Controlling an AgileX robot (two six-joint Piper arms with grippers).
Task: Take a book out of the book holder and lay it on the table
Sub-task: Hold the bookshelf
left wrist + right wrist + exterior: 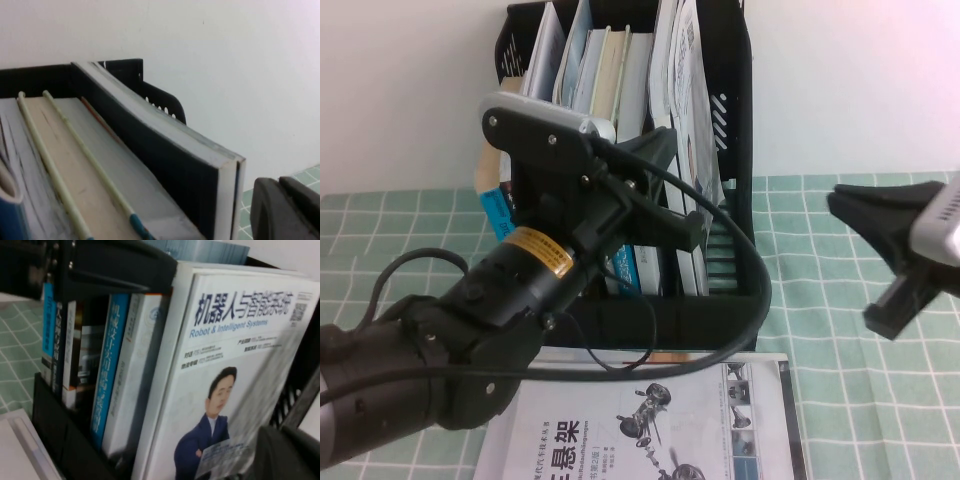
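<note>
The black book holder point(730, 150) stands upright at the back of the green checked table point(840, 400), with several books in it. The white book with the blue-suited man point(686, 90) stands in its rightmost compartment, and its cover fills the right wrist view point(225, 365). My left gripper point(682, 185) is open at the holder's front, its fingers spread across the books' front edges beside that book. One left finger point(285, 210) shows next to a dark-covered book point(175, 160). My right gripper point(850, 258) is closed and empty, in the air right of the holder.
A white book with a mechanical suspension drawing point(650, 420) lies flat on the table in front of the holder, partly under my left arm. Blue-spined and white books point(112, 365) fill the other compartments. A white wall rises behind.
</note>
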